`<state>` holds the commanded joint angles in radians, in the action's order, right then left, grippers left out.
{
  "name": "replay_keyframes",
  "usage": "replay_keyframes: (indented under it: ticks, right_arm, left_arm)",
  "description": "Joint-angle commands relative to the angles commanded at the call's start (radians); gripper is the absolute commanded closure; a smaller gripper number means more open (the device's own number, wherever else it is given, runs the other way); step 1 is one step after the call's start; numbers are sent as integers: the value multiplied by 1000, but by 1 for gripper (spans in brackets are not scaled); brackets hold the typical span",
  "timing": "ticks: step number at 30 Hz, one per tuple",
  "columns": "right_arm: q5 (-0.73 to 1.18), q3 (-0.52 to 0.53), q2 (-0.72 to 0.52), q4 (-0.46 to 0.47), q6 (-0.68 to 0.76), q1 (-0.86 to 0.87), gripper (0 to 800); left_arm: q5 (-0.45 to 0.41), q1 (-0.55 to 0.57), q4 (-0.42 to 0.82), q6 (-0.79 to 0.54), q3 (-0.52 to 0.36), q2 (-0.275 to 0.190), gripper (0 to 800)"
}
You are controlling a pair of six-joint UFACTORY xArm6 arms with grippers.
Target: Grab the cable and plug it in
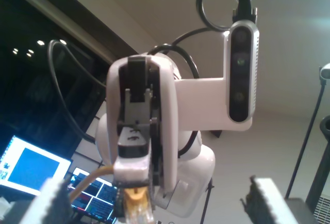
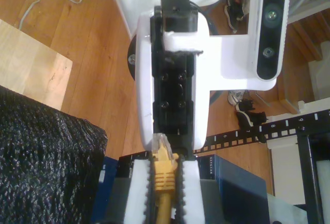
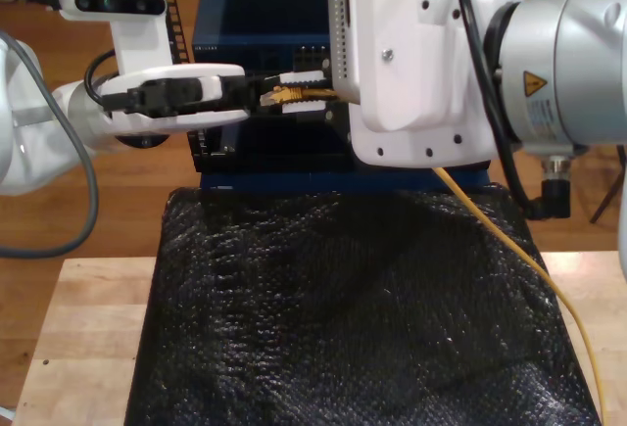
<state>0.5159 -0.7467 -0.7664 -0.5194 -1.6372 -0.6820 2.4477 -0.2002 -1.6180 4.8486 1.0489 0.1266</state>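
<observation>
While I count what is in front of me, I find two grippers, one cable and one plug. My second gripper [image 2: 164, 170] is clamped on the orange-yellow cable [image 2: 164, 203] just behind its clear plug [image 2: 161, 149], which points at my first gripper [image 3: 240, 93]. My first gripper's serrated white fingers [image 1: 51, 203] stand apart, with the plug between them but not gripped.

From the exterior view, the cable trails from my second gripper down across one black mat [image 3: 343, 308] towards that view's right, with one dark blue box [image 3: 255, 24] behind the grippers. That view also shows a yellow warning triangle [image 3: 534, 83] on an arm. My first wrist view adds lit screens [image 1: 31, 167]. My second wrist view shows a black rail [image 2: 289, 123] with small white numerals that I cannot read surely.
</observation>
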Motion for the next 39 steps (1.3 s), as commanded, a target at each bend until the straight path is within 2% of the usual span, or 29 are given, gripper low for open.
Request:
replay_keyframes:
  ticks: [3,7,12,20,25,31,39]
  right_arm:
    - [0,-5,2,-2,20,2,799]
    - [15,-44,26,6,130,8,800]
    - [123,-104,77,6,167,28,800]
    - [253,-173,140,6,279,218,800]
    - [384,-224,190,5,287,370,800]
    - [552,-242,207,12,370,506,800]
    - [715,-236,247,34,379,606,800]
  left_arm:
    - [-28,-6,0,3,9,-3,5]
    - [-129,-49,2,3,15,-8,3]
    - [-196,-101,3,0,18,-9,2]
    - [-275,-203,44,-5,71,-8,2]
    - [-376,-247,198,-11,123,-9,2]
    - [-485,-296,416,-51,169,-12,2]
    - [-585,-348,669,-149,181,-80,2]
